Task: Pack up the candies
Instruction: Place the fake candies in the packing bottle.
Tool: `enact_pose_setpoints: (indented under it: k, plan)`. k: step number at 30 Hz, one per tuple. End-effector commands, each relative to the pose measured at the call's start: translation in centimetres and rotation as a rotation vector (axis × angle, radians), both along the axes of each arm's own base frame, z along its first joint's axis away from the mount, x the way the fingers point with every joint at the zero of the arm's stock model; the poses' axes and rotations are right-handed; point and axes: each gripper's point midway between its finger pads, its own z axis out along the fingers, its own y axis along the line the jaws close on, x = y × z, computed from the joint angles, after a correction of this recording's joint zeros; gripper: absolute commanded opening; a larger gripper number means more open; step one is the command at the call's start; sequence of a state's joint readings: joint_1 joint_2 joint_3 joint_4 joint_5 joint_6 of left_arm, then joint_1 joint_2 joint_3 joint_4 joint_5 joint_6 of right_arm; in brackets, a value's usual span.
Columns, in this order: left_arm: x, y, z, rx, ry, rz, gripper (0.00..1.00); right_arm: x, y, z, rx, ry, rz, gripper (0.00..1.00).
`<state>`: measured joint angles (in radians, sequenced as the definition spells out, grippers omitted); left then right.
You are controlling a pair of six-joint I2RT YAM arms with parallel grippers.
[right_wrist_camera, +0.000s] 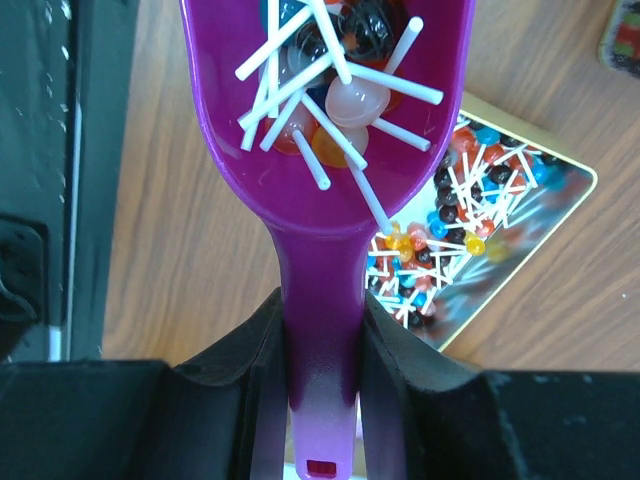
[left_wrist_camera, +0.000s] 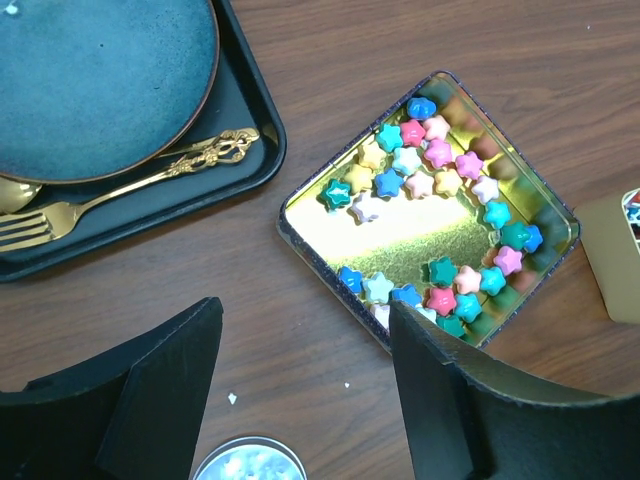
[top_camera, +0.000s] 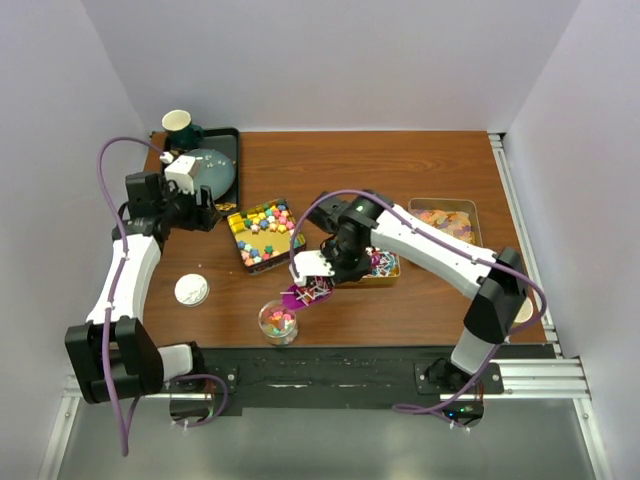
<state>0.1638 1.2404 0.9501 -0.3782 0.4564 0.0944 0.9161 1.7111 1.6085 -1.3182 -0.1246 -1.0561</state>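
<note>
My right gripper (top_camera: 335, 262) (right_wrist_camera: 320, 310) is shut on the handle of the purple scoop (top_camera: 305, 292) (right_wrist_camera: 318, 255). The scoop's bowl holds a heap of lollipop candies (right_wrist_camera: 345, 100) with white sticks and hangs just above a clear cup (top_camera: 278, 322) with several candies in it. Behind the scoop lies a gold tin of lollipops (top_camera: 384, 266) (right_wrist_camera: 500, 190). A square tin (top_camera: 243, 262) (left_wrist_camera: 300, 232) of bright star candies (left_wrist_camera: 440, 155) sits at mid-table. My left gripper (top_camera: 200, 212) (left_wrist_camera: 305, 325) hovers open over bare wood left of that tin, holding nothing.
A dark tray (top_camera: 232, 150) (left_wrist_camera: 250, 170) with a blue plate (top_camera: 210, 172) (left_wrist_camera: 100, 80), gold cutlery (left_wrist_camera: 150, 180) and a green cup (top_camera: 178, 124) stands at the back left. A white lid (top_camera: 191, 290) (left_wrist_camera: 248, 462) lies near the left arm. A tin of orange-yellow gummies (top_camera: 445, 220) sits at the right.
</note>
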Motion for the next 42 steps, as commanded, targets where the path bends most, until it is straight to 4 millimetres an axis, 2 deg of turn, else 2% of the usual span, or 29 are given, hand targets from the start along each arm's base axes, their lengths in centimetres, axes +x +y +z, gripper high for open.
enact_pose_setpoints:
  k: [1, 5, 11, 24, 28, 32, 42]
  plan:
    - [-0.2, 0.8, 1.5, 0.013, -0.072, 0.039, 0.73, 0.5, 0.3, 0.8, -0.095, -0.078, 0.056, 0.0]
    - [-0.6, 0.7, 1.6, 0.013, -0.086, 0.041, 0.74, 0.7, 1.1, 1.0, -0.161, -0.121, 0.072, 0.0]
    - [-1.3, 0.0, 2.3, -0.041, -0.121, 0.036, 0.74, 0.9, 1.0, 1.4, -0.285, -0.226, 0.114, 0.0]
    - [-2.0, -0.2, 3.5, -0.064, -0.191, 0.033, 0.75, 2.0, -0.2, 4.0, -0.441, -0.422, 0.212, 0.0]
    - [-2.2, -0.2, 3.7, -0.1, -0.198, 0.051, 0.75, 2.0, -1.1, 4.5, -0.514, -0.476, 0.276, 0.0]
    - [-2.6, -0.1, 3.8, -0.109, -0.211, 0.061, 0.75, 2.0, -1.4, 5.0, -0.541, -0.502, 0.301, 0.0]
    - [-3.4, 0.1, 4.2, -0.119, -0.244, 0.073, 0.76, 1.5, -0.3, 6.5, -0.551, -0.571, 0.311, 0.0]
